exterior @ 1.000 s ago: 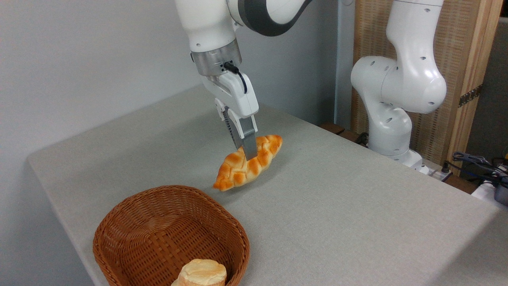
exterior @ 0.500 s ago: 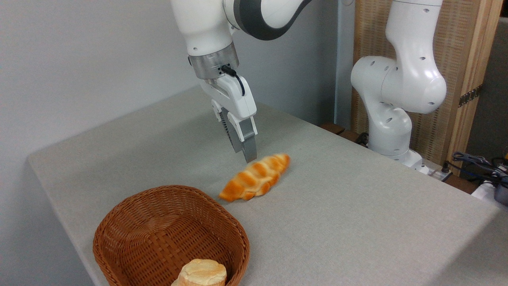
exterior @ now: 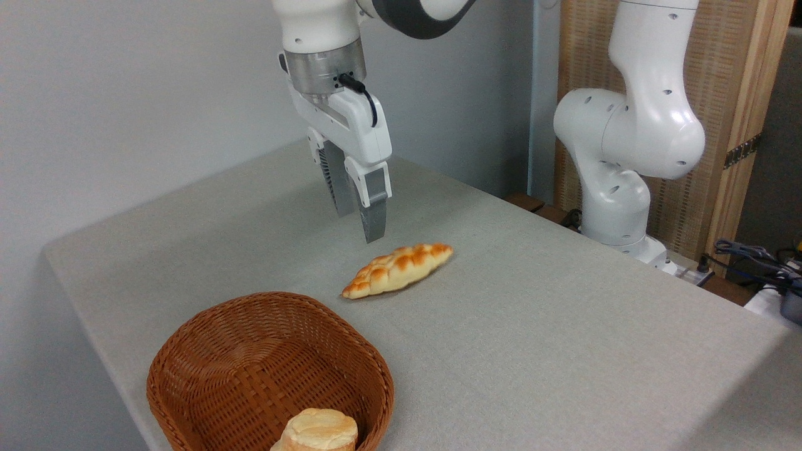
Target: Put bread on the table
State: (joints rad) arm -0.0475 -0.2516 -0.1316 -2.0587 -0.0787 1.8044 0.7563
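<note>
The bread (exterior: 397,270), a long braided loaf with golden-orange bumps, lies flat on the light grey table (exterior: 532,326) near its middle. My gripper (exterior: 360,224) hangs open above and a little to the left of the loaf, with nothing between its two grey fingers. A clear gap separates the fingertips from the bread.
A brown wicker basket (exterior: 269,369) stands at the table's front left with a pale round bun (exterior: 318,431) inside. The arm's white base (exterior: 626,144) rises at the table's far right edge. Cables (exterior: 758,263) lie to the right, off the table.
The gripper let go of the bread, which dropped and settled flat on the table. The gripper then rose and shifted left, its fingers apart.
</note>
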